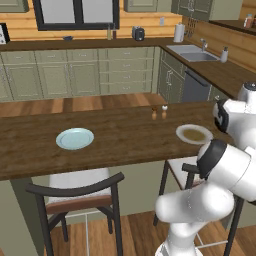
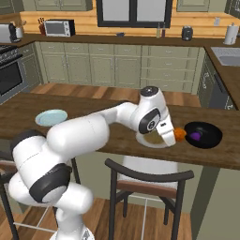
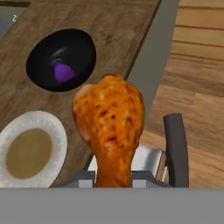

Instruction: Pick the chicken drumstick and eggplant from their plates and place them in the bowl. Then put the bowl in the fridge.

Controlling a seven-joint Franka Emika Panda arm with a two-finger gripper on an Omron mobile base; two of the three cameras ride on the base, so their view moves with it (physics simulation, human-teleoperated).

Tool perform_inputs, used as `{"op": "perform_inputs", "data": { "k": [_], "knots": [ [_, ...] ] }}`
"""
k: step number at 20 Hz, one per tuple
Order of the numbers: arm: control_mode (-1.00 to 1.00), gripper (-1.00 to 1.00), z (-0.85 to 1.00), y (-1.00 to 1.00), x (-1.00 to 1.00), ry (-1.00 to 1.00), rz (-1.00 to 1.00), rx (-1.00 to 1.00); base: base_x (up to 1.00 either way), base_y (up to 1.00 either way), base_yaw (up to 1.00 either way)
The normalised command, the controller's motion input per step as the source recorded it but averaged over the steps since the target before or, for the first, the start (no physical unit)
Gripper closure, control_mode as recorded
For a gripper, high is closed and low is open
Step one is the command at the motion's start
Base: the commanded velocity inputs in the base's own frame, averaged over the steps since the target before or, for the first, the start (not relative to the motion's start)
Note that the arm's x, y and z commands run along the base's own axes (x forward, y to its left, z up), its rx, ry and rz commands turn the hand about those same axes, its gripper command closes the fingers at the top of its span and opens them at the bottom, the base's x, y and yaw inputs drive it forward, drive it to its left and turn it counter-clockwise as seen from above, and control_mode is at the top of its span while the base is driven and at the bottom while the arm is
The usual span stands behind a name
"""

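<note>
The white arm reaches forward from the base over the wooden counter (image 2: pixel 117 136), its wrist bent down and toward the bowl. The gripper (image 2: pixel 174 136) hangs above the counter between the cream plate and the bowl, its fingers pinched on the narrow end of the chicken drumstick (image 3: pixel 109 127); the fat end points away from the hand. In the right base view the drumstick shows as an orange lump just beside the bowl's near rim, clear of the counter top.

Around the work area: a dark-framed stool (image 2: pixel 150 180) stands under the counter edge below the gripper, and a second stool (image 1: pixel 80 192) stands further along. Two small shakers (image 1: pixel 159 113) sit at the far edge of the counter, well apart from the hand.

Containers: the black bowl (image 3: pixel 41 52) rests on the counter and holds the eggplant (image 3: pixel 63 72), lying near its middle. The cream-white plate (image 3: pixel 48 127) with the tan centre sits just beside the bowl and carries nothing. The pale blue plate (image 1: pixel 75 138) lies well apart along the counter, also bare.
</note>
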Motion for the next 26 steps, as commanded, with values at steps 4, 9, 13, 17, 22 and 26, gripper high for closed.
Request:
{"op": "perform_inputs", "data": {
  "k": [4,9,13,17,22,26],
  "knots": [
    [-1.0,1.0,0.0,-0.2,0.28,0.04,0.0,0.0,0.0,0.0,0.0],
    [-1.0,1.0,0.0,-0.18,0.33,0.03,0.0,0.0,0.0,0.0,0.0],
    [-1.0,1.0,-0.11,-0.26,0.34,0.02,0.0,0.0,0.0,0.0,0.0],
    [-1.0,1.0,-0.41,-0.22,0.38,0.01,0.0,0.0,0.0,0.0,0.0],
    [-1.0,1.0,-0.13,-0.44,0.42,0.03,0.01,0.01,0.0,0.0,0.0],
    [-1.0,1.0,-0.01,-0.46,0.43,0.08,0.01,0.01,0.0,0.0,0.0]
  ]
}}
